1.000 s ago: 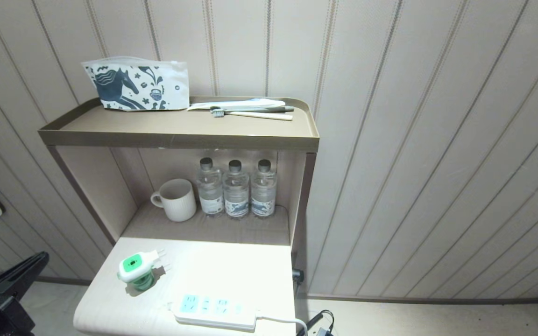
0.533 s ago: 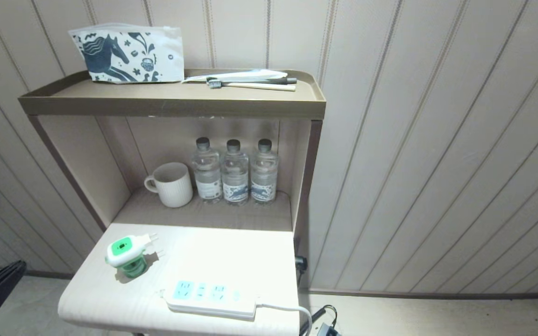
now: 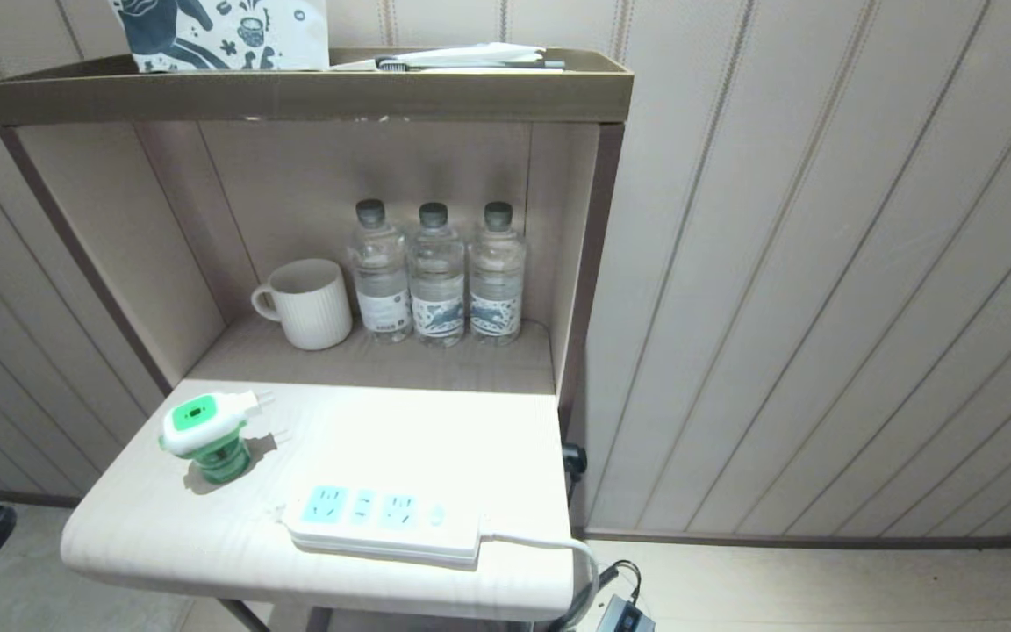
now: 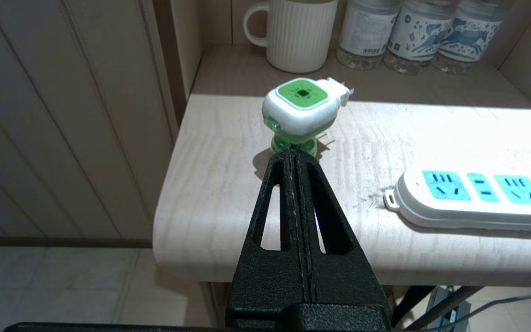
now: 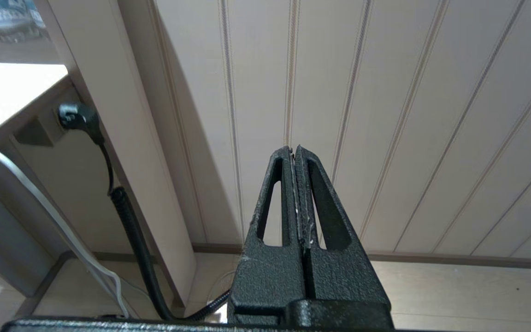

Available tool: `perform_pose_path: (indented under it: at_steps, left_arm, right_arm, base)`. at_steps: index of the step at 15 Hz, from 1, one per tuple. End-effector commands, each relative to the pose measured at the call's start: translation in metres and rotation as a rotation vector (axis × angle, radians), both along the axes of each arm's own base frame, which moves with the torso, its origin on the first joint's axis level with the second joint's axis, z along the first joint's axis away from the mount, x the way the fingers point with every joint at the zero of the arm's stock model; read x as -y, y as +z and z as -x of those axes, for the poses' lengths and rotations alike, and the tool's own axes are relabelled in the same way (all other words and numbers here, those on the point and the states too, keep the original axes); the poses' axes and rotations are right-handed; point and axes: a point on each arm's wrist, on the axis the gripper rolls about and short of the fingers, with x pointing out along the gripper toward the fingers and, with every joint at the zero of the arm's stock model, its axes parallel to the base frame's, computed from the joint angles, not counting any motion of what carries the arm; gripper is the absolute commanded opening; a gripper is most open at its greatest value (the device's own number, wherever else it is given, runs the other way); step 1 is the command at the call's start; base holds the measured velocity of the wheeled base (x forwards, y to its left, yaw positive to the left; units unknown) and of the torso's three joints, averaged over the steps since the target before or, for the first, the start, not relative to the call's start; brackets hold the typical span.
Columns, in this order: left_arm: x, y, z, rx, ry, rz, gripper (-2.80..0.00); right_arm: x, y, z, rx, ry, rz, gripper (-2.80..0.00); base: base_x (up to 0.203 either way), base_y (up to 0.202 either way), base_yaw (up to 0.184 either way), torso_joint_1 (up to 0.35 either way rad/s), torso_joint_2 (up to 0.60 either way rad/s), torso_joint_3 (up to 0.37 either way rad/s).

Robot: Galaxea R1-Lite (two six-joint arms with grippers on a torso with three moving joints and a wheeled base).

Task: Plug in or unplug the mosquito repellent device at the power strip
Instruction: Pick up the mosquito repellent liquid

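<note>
The mosquito repellent device (image 3: 203,430) stands unplugged on its green bottle at the left of the pale table top (image 3: 435,430), its prongs pointing toward the back right. The white power strip (image 3: 383,520) lies along the front edge, its three light-blue socket faces bare. In the left wrist view my left gripper (image 4: 293,154) is shut and empty, its tip just short of the device (image 4: 301,108), with the strip (image 4: 477,196) off to one side. My right gripper (image 5: 293,150) is shut, low beside the table, facing the panelled wall.
A white ribbed mug (image 3: 308,303) and three water bottles (image 3: 435,272) stand in the niche behind the table top. The brown upper shelf (image 3: 295,92) carries a printed pouch (image 3: 216,31) and toothbrushes (image 3: 470,60). A black plug (image 3: 572,456) sits on the cabinet's right side; cords hang below.
The whole head view has shifted: the camera has sunk and come closer, so shelf and table sit higher in the picture. The dark left arm shows less at the bottom left. Nothing on the table moved.
</note>
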Motion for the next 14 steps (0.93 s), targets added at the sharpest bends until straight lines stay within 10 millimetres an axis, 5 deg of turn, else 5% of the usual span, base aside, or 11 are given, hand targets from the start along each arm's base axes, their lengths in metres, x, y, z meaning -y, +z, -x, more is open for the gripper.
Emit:
perform_pose_path:
  at_steps: [1,10,11,14]
  left_arm:
    - [0.0,0.0013,0.0035,0.026,-0.001,0.001,-2.8]
    - [0.0001,0.0002,0.0042,0.027,-0.009,0.0,-2.8]
    - [0.0002,0.0005,0.0052,0.033,-0.01,0.0,0.0]
    - [0.0003,0.0005,0.0079,0.048,-0.02,-0.001,0.0]
  right_arm:
    - [0.0,0.0002,-0.0001,0.0,0.001,0.0,-2.8]
    - [0.0,0.0001,0.0,0.001,-0.001,-0.002,-2.8]
    - [0.0,0.0001,0.0,0.001,-0.001,-0.002,-2.8]
    - [0.0,0.0001,0.0,0.001,-0.001,-0.002,-2.8]
  base:
    - [0.0,0.0,0.0,-0.204,0.49,0.294]
    - [0.0,0.0,0.0,-0.14,0.37,0.222]
    - [0.0,0.0,0.0,-0.013,0.05,0.033]
    - [0.0,0.0,0.0,-0.002,0.01,0.005]
